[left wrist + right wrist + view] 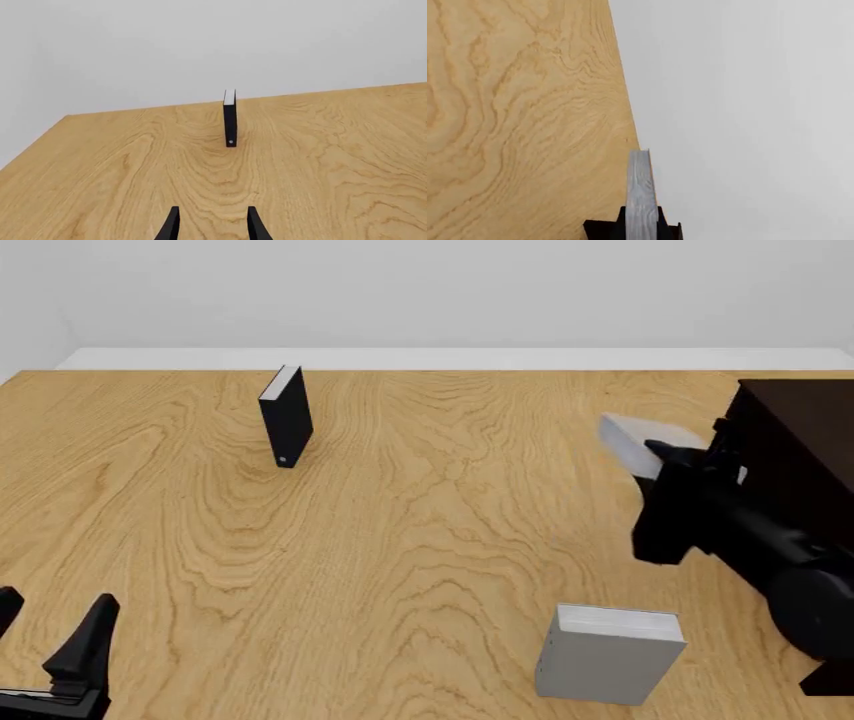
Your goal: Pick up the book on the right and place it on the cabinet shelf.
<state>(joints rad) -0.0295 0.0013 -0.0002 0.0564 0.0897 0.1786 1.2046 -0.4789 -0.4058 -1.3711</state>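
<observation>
Light-grey book (630,443) clamped in right gripper (663,462), lifted clear of table (427,540), just beside dark cabinet (798,455); judge: level book, feed slowly into shelf opening; left gripper (51,632) apart, idle.

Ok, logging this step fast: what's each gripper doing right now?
Left gripper: open, holding nothing.
Right gripper: closed on the light-grey book, lifted off the table beside the cabinet.
</observation>
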